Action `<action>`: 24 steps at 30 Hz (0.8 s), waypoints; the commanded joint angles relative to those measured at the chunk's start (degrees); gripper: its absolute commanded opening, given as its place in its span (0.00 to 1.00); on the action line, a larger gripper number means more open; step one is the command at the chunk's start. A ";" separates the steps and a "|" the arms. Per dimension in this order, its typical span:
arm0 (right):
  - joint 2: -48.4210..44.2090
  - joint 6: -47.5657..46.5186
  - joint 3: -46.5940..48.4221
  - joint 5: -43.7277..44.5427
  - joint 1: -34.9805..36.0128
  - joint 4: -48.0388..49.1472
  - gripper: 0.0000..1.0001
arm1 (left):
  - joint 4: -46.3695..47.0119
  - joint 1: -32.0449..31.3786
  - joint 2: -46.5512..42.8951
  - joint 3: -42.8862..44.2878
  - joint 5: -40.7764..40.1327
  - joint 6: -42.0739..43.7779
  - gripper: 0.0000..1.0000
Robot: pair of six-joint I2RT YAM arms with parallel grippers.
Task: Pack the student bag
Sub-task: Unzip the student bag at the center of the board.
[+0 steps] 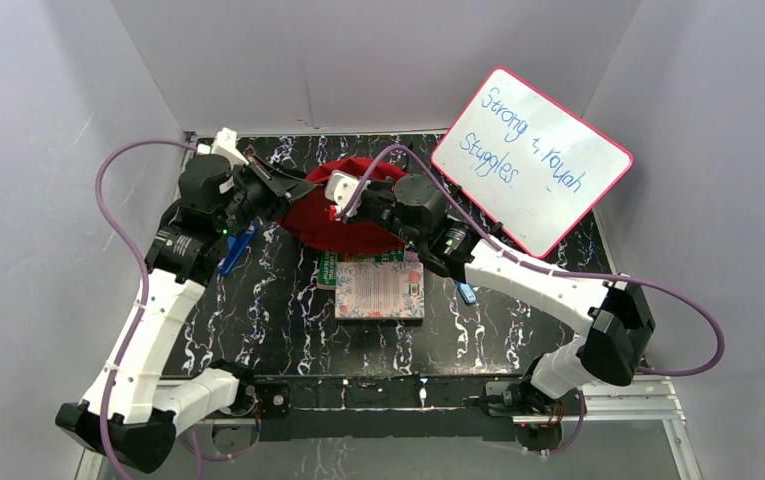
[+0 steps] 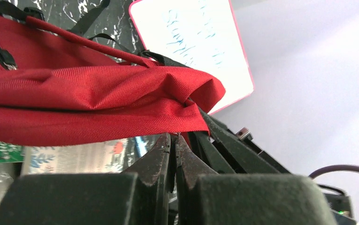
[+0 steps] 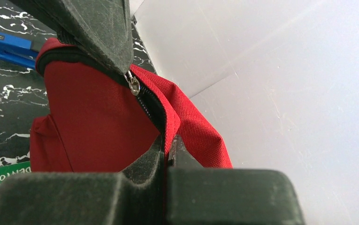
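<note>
Two grippers are on the bag point(image 1: 353, 215) in the overhead view. The left gripper point(image 1: 296, 192) is at its left edge and the right gripper point(image 1: 338, 212) over its middle. The bag itself lies toward the back of the bench point(image 1: 258, 320). Just in front of the bag lie a flowered book point(image 1: 380, 290) and a green book point(image 1: 330, 268), partly covered. A blue stapler point(image 1: 236, 248) lies left of the bag, a blue pen in front and to its right. A whiteboard point(image 1: 533, 160) leans just right of the bag, close to the right arm, and a wide pull could knock it over.

From the left wrist, the left gripper point(image 2: 173, 137) is clenched with the hem of the bag point(image 2: 88, 93) at its tips, pinching the metal zipper pull. So small a pull could slip out if the arms pull apart, and the zipper would stop short.

From the right wrist, the right gripper point(image 3: 168, 146) is clamped on the rim of the bag point(image 3: 97, 122) beside the zipper point(image 3: 133, 86). The hold is on cloth, not the zipper pull. Tugging may therefore drag the whole bag instead of opening it. It could also shove the bag onto the books, which neither busy arm is free to lift.
</note>
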 commanded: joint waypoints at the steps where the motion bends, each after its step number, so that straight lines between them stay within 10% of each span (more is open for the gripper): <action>1: -2.13 1.73 -0.91 6.40 -1.40 3.26 0.00 | 7.91 0.37 -5.47 -3.24 -4.41 -17.78 0.00; 12: -2.86 3.46 -2.11 8.06 -2.06 4.14 0.00 | 16.76 0.38 -10.07 -11.13 -11.54 -32.99 0.00; 24: -3.56 12.29 -0.66 13.88 -7.70 5.86 0.00 | -1.12 0.40 -14.44 -9.30 -25.37 -31.21 0.00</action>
